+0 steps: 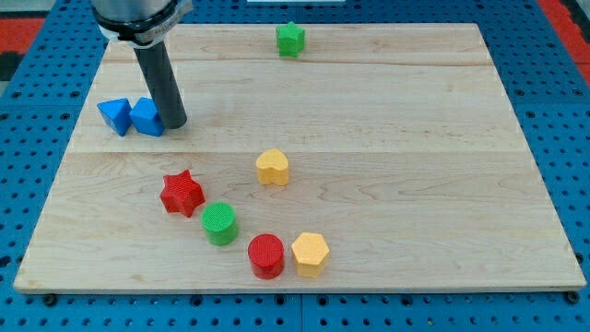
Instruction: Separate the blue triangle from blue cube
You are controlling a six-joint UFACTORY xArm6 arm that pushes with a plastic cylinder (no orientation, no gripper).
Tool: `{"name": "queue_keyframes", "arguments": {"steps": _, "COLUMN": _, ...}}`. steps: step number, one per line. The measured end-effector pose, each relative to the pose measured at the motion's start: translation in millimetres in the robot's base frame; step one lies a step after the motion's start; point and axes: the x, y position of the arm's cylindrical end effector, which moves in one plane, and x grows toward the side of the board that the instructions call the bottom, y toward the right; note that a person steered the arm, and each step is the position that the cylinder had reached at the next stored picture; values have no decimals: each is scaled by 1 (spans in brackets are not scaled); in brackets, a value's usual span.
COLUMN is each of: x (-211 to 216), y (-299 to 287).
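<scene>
The blue triangle (pixel 114 114) lies near the board's left edge, and the blue cube (pixel 147 117) sits against its right side, touching it. My tip (pixel 174 124) rests on the board just right of the blue cube, at or almost at its right face. The dark rod rises from there toward the view's top left.
A green star (pixel 290 39) sits near the board's top edge. A yellow heart (pixel 273 167) lies mid-board. A red star (pixel 182 193), a green cylinder (pixel 220 223), a red cylinder (pixel 266 255) and a yellow hexagon (pixel 311 254) curve along the bottom. The wooden board (pixel 415 138) lies on blue pegboard.
</scene>
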Motion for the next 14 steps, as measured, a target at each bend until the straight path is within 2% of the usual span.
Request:
{"name": "queue_keyframes", "arguments": {"steps": 1, "x": 11, "y": -2}}
{"name": "queue_keyframes", "arguments": {"steps": 2, "x": 54, "y": -8}}
{"name": "queue_keyframes", "arguments": {"steps": 5, "x": 88, "y": -144}}
{"name": "queue_keyframes", "arguments": {"steps": 6, "x": 53, "y": -136}}
{"name": "queue_keyframes", "arguments": {"steps": 7, "x": -4, "y": -133}}
{"name": "queue_keyframes", "arguments": {"steps": 8, "x": -13, "y": -137}}
{"name": "queue_keyframes", "arguments": {"steps": 10, "x": -13, "y": -50}}
{"name": "queue_keyframes", "arguments": {"steps": 13, "x": -13, "y": 17}}
{"name": "queue_keyframes", "arguments": {"steps": 14, "x": -38, "y": 64}}
